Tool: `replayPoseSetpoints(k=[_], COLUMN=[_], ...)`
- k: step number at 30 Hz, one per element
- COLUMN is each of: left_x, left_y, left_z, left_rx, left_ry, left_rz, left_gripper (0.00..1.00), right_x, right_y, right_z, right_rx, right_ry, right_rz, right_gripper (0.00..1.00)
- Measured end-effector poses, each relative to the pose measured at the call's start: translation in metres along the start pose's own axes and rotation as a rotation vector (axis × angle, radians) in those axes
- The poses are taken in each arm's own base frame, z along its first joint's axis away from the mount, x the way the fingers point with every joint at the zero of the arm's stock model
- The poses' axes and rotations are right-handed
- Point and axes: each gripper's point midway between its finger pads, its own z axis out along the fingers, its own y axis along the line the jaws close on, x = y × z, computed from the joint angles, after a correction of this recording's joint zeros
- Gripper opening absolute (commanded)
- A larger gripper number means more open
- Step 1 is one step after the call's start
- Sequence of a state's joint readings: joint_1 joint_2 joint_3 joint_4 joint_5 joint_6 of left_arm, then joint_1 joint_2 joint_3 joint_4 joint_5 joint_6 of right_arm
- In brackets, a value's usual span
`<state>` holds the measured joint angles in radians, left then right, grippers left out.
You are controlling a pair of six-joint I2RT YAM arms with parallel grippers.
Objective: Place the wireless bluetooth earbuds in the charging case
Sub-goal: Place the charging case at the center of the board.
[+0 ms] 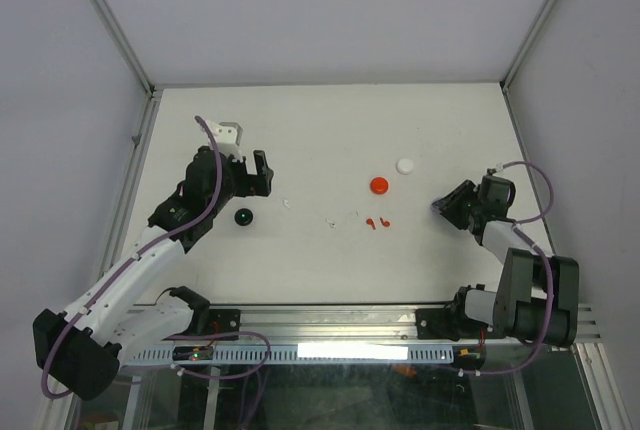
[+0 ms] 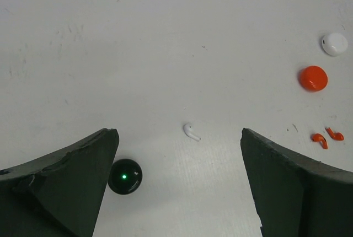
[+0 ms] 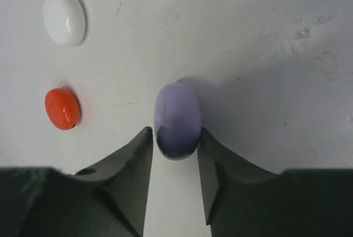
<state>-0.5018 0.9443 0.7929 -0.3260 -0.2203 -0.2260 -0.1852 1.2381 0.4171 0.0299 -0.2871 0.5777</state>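
- White earbud (image 2: 191, 132) lies on the table (image 2: 165, 38) between the wide-open, empty jaws of the left gripper (image 2: 177, 135), with the black case (image 2: 124, 176) beside one finger.
- Two red earbuds (image 2: 319, 139) lie near the red case (image 2: 313, 78) and white case (image 2: 335, 43).
- Right gripper (image 3: 175, 132) has narrow jaws flanking the lavender case (image 3: 177, 116); grip unclear.

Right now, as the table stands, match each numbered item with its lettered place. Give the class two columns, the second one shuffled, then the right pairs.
Column one
1. black case
2. lavender case
3. white earbud
4. red earbuds

Column two
A. between the fingers of the right gripper
B. lying as a pair near the red case
C. green light on, beside one finger of the left gripper
D. lying alone, ahead of the open left gripper

Pairs: 1-C, 2-A, 3-D, 4-B
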Motion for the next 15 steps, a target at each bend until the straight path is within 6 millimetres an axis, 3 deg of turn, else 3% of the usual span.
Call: replayPoseSetpoints(k=[9,15], left_x=[0.004,0.003], left_y=[0.001,0.002], left_z=[0.002,0.002], left_rx=[0.007,0.003], left_ry=[0.013,0.014], left_rz=[-0.006,-0.015], left_gripper=[0.99,0.99], right_x=[-0.004,-0.001], right_y=[-0.004,-0.008], right_z=[-0.003,-0.018], right_rx=[0.027,0.103], right_ry=[-0.016,-0.027], right_rz=[0.003,-0.027], right_gripper=[0.74,0.81])
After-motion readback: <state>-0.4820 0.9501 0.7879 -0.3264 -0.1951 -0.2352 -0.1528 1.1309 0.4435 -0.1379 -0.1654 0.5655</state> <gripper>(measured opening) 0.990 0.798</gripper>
